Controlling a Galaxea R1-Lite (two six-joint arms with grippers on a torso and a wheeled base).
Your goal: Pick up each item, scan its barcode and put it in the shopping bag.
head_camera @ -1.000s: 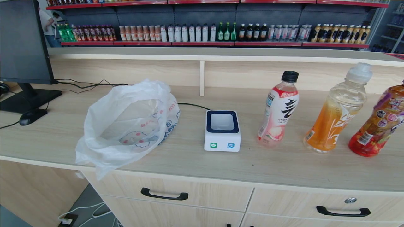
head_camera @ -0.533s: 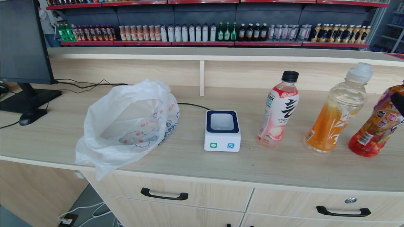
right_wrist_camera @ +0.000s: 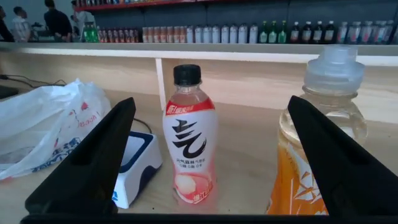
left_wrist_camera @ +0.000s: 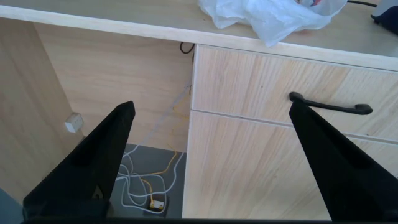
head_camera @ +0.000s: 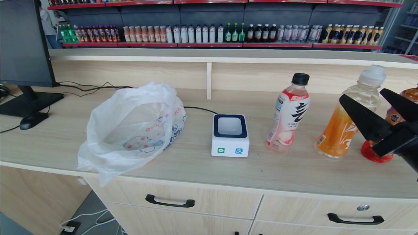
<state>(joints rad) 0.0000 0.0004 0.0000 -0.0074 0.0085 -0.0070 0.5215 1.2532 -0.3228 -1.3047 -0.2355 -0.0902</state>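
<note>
One long wooden surface (head_camera: 196, 163) carries it all: a limp white shopping bag (head_camera: 130, 130) lying open-mouthed at the robot's left, three upright bottles in a row at its right, and a small white scanner (head_camera: 230, 135) between bag and bottles. Nothing is bagged yet. The orange bottle (head_camera: 343, 130) stands between the pink bottle (head_camera: 289, 114) and the red bottle (head_camera: 375, 156). The right hand (head_camera: 361, 94), fingers spread wide and holding nothing, hovers in front of the orange and red bottles. The left hand (left_wrist_camera: 211, 104), likewise spread and empty, hangs low before the drawers under the surface. The likely risk is crowding: a spread finger could clip a neighbouring bottle and topple it. The slack bag may also fold shut as a bottle goes in.
</note>
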